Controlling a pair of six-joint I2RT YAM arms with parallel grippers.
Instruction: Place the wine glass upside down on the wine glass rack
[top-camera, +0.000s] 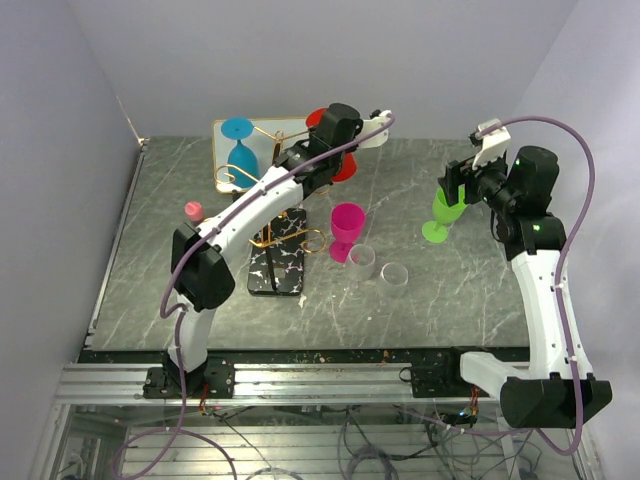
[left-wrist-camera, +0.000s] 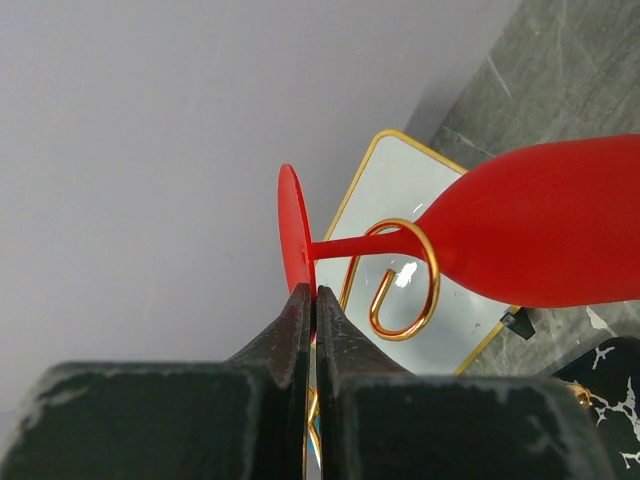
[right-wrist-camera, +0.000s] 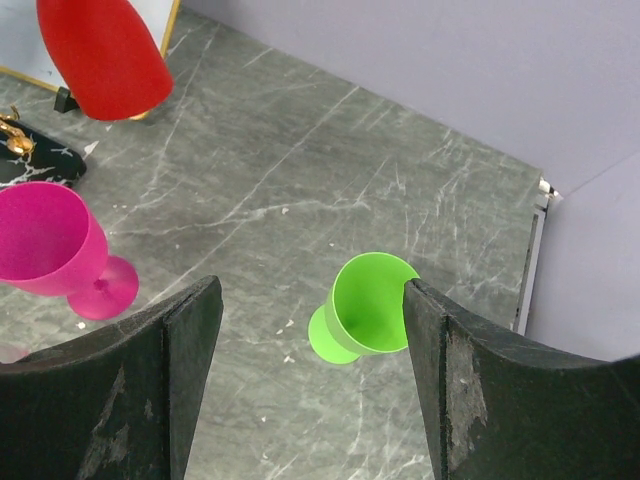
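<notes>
Red wine glass (left-wrist-camera: 540, 225) cropped rt.

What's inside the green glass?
Nothing shows inside the green glass; it looks empty. A finger of the right gripper covers one edge of its rim.

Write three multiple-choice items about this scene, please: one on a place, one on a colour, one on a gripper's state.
1. Where does the pink glass stand?
A. on the white tray
B. on the table, beside the rack's black base
C. hung on the rack

2. What colour is the glass in the left gripper?
A. blue
B. red
C. green

3. How is the right gripper?
A. open
B. shut on a glass
C. shut and empty

Answers: 1 B, it stands upright on the grey surface next to the base; 2 B, the fingers pinch the foot of the red glass; 3 A, its fingers stand wide apart above the green glass.
</notes>
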